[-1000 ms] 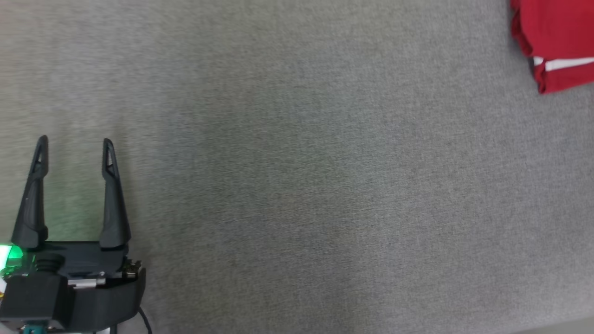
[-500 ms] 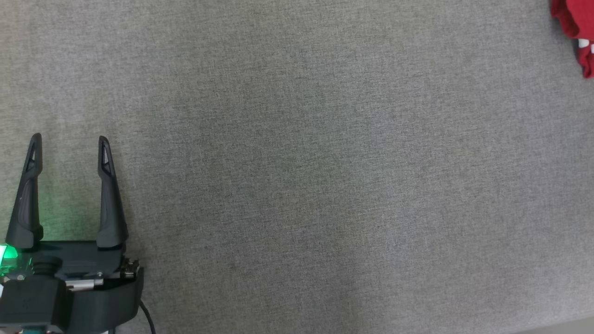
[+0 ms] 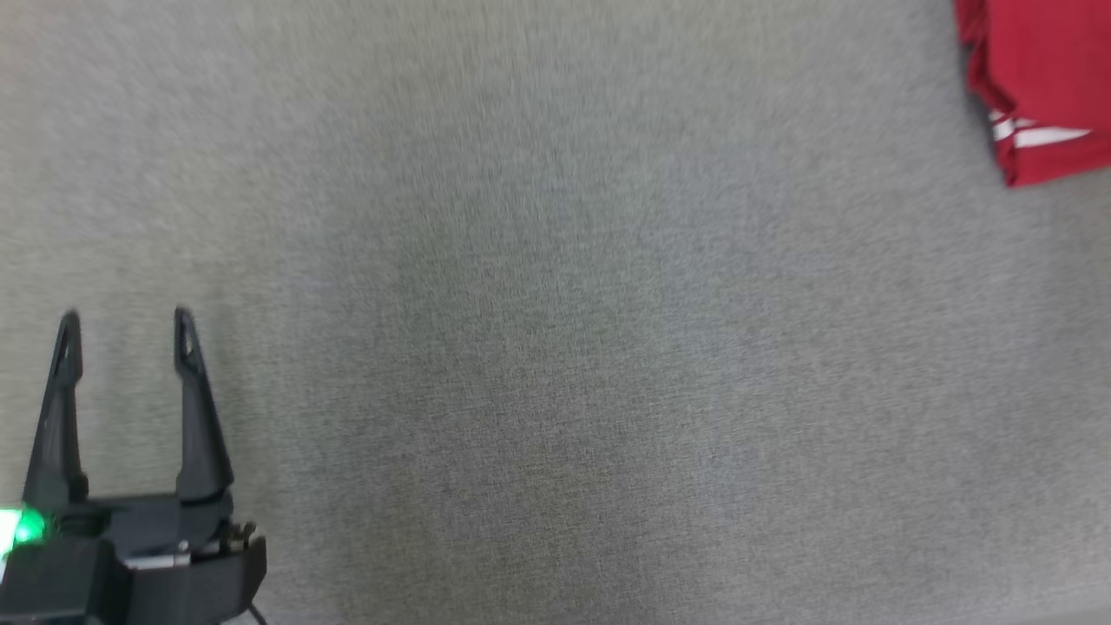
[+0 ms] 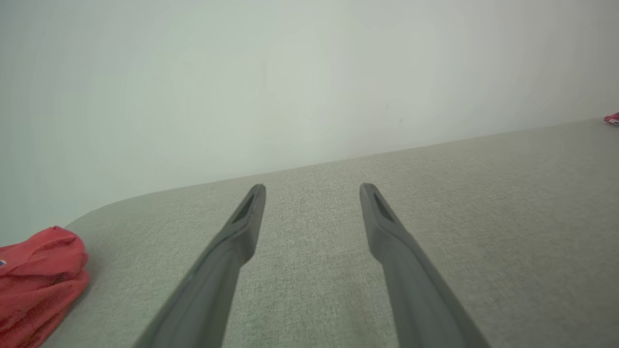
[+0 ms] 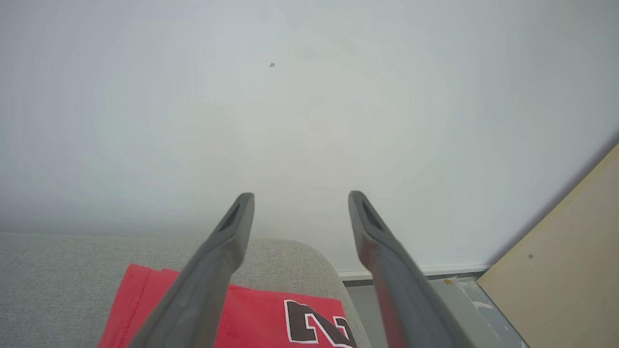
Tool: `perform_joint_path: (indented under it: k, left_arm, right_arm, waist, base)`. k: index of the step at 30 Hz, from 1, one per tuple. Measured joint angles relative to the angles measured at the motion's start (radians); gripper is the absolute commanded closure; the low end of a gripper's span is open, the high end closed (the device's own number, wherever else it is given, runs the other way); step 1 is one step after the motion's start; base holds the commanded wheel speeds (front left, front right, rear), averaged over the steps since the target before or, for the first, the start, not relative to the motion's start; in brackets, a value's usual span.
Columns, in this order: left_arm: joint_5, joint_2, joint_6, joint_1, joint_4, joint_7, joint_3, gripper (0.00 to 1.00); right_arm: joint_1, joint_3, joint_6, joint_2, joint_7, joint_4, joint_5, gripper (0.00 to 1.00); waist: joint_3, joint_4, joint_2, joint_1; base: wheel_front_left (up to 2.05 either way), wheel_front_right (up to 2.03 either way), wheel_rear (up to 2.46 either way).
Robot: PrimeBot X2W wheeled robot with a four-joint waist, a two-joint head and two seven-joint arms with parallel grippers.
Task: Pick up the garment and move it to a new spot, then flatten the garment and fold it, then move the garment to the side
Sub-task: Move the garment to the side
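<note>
The garment (image 3: 1046, 78) is red with white stripes and lies at the head view's top right corner, cut off by the edge. In the right wrist view the garment (image 5: 251, 314) lies flat on the grey table's corner, showing a dark letter outlined in white. My right gripper (image 5: 301, 198) hovers over it, open, with nothing between its fingers. My left gripper (image 3: 125, 334) stands open at the lower left of the head view, far from the garment. In the left wrist view my left gripper (image 4: 313, 191) is open over bare table, and a sliver of the garment (image 4: 612, 118) shows at far right.
The grey cloth-covered table (image 3: 555, 347) stretches between the two grippers. Another crumpled red cloth (image 4: 38, 275) lies at the table's left end. A white wall (image 5: 309, 96) stands behind. Past the table's right corner are the floor (image 5: 435, 299) and a pale wooden panel (image 5: 570, 251).
The head camera has swung: the garment slid almost out at the right edge, then came back. My left gripper now sits lower in the picture, still open.
</note>
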Motion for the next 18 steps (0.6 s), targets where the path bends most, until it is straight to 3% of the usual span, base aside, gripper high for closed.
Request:
perform_joint_path:
  k: [6, 14, 18]
  left_arm:
    - [-0.027, -0.02, -0.001, 0.08, 0.03, 0.0, 0.046, 0.0]
    - [-0.033, -0.049, -0.02, 0.169, 0.092, 0.0, 0.073, 0.0]
    - [-0.032, -0.059, -0.038, 0.192, 0.126, 0.0, 0.073, 0.0]
  right_arm:
    - [0.224, -0.133, 0.0, 0.066, 0.0, -0.199, -0.052, 0.0]
    - [0.548, -0.319, 0.0, 0.24, 0.0, -0.416, -0.142, 0.0]
    - [0.69, -0.363, 0.0, 0.323, 0.0, -0.498, -0.188, 0.0]
  waist:
    - [-0.109, 0.008, 0.0, -0.0001]
    - [-0.26, 0.015, -0.0001, -0.0002]
    - [-0.328, 0.018, -0.0001, -0.0002]
  base:
    - [0.0, 0.0, 0.0]
    - [0.0, 0.0, 0.0]
    - [0.0, 0.0, 0.0]
